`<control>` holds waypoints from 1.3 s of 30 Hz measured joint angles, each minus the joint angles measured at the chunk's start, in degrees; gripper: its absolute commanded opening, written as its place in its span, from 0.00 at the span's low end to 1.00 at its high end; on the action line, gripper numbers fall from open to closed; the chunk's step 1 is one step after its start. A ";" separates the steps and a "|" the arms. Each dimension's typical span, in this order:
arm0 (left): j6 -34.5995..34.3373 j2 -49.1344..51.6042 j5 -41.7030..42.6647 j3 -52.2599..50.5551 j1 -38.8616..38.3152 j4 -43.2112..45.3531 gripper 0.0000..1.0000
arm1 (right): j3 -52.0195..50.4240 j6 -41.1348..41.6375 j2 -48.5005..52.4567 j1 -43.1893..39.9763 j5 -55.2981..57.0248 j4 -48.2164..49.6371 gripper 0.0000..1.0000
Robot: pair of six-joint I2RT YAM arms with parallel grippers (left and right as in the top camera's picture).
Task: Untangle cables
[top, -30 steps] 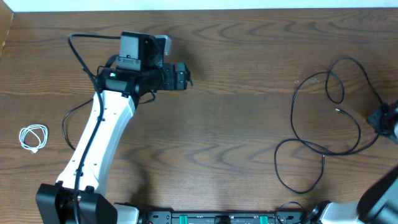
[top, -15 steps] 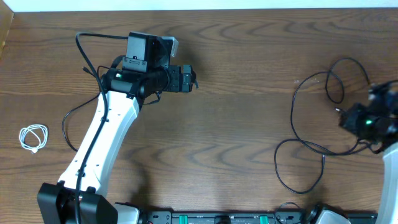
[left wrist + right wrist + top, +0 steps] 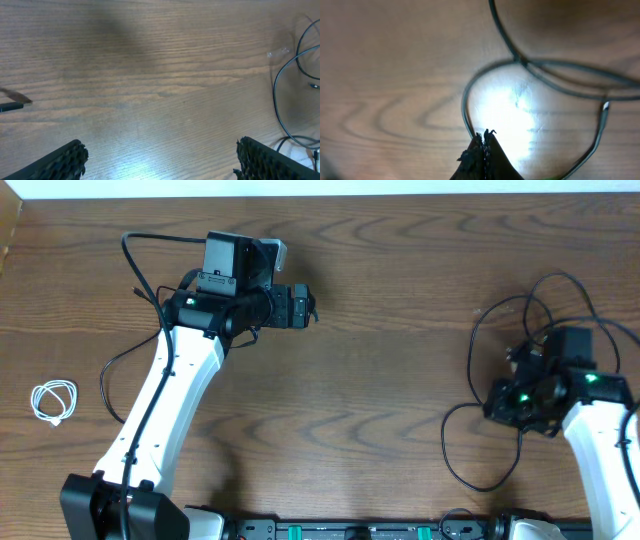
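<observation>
Right end effector point(image 3: 484, 136) first, tight in the wrist view: fingers pressed together to a single dark point, no gap between them; a thin black cord curves right past the left side of that point, so close that I cannot tell whether it is pinched or only brushing by.

Just ahead of those closed tips, the black cables point(image 3: 496, 22) cross on the wood; one strand drops in from the top, meets two others at a junction, and they fan off to the right in long shallow curves.

From overhead, the right end effector point(image 3: 497, 396) sits inside the tangle; the black cables point(image 3: 471, 352) lie in slack overlapping loops around it, one wide arc ahead of the tips, one loop below, narrower loops beyond the wrist.

Across the brown wooden worktop point(image 3: 400, 380), well apart from all that, the left end effector point(image 3: 306, 308) points toward the tangle; in its own view the left end effector point(image 3: 161, 147) stands wide open, bare wood between the fingers, nothing held; the black cables point(image 3: 275, 95) show far ahead and to its right.

Farthest off, well behind the left end effector, the white cable point(image 3: 54, 401): short, thin, wound in a small neat coil, lying alone.
</observation>
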 measured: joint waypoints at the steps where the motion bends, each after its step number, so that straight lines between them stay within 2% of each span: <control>1: -0.02 0.00 0.00 0.00 0.00 0.00 0.96 | -1.22 0.24 0.00 0.55 0.22 0.50 0.01; 18: -0.02 0.00 0.00 0.00 0.00 0.02 0.96 | -14.69 5.62 0.02 1.18 6.60 11.47 0.01; 27: 0.00 0.00 0.00 0.00 0.00 0.00 0.96 | -15.04 8.02 2.32 1.20 12.81 14.21 0.01; 34: 0.00 0.00 -0.02 0.00 0.00 0.00 0.96 | -15.08 9.09 7.10 1.18 15.87 23.37 0.01; 39: 0.00 0.00 0.00 0.00 0.00 0.00 0.96 | -14.73 9.60 9.40 1.18 16.83 25.62 0.01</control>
